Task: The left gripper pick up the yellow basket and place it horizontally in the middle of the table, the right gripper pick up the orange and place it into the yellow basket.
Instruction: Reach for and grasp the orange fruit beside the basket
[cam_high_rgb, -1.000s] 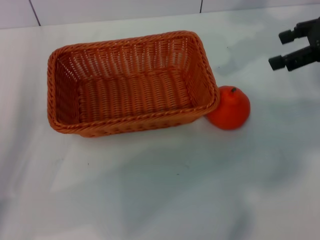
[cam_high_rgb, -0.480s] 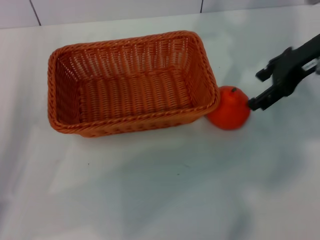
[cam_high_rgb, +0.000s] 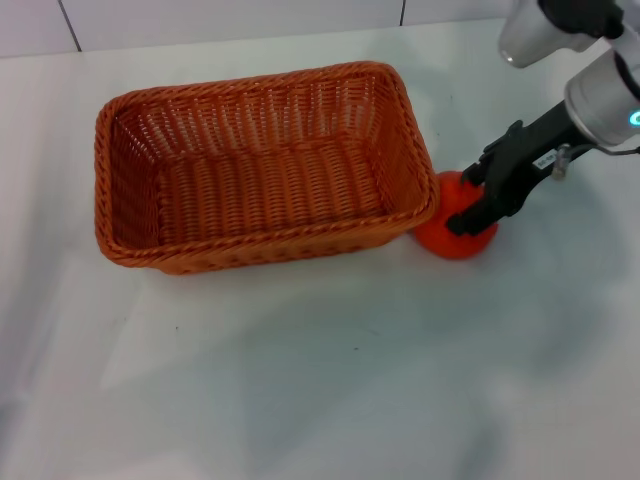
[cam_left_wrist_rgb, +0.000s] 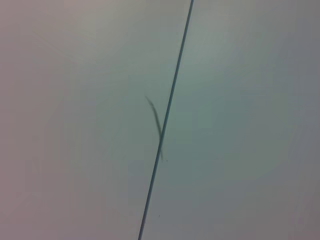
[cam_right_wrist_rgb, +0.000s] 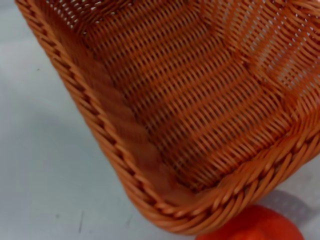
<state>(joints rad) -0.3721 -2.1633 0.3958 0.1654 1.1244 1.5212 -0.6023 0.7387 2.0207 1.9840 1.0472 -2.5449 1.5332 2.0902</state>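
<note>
Head view: yellow basket (cam_high_rgb: 265, 165) sits upright on the table (cam_high_rgb: 330, 370), centre-left of frame, long axis running left-right, empty. Orange (cam_high_rgb: 455, 222) lies right of centre, touching the basket's right short end, partly tucked under its braided rim. Right gripper (cam_high_rgb: 478, 198) comes in from the upper right, fingers spread and straddling the top of the orange, one finger on the upper side, one on the lower side. Looks unclenched, not yet squeezing the fruit, though contact can't be ruled out. Key relation: fruit directly below and between the fingertips, basket wall just beside the inner finger, so little room on that side. Lift needs to go up and away from the rim before moving left over the basket. Left gripper not in frame; right arm clearly the nearer and the only one at work.

Versus a second ago: gripper was parked at the upper right edge, well apart from the fruit; half a second ago near its right side; now over it. Basket and orange unmoved.

Left wrist view: only a pale flat surface with a thin dark seam (cam_left_wrist_rgb: 167, 120) running diagonally. No fingers, no task object. Can't tell left hand's state.

Right wrist view: looks into the basket's woven floor and near corner (cam_right_wrist_rgb: 200, 100); sliver of the orange (cam_right_wrist_rgb: 252, 225) at lower right, just outside the rim. Own fingers not shown.
</note>
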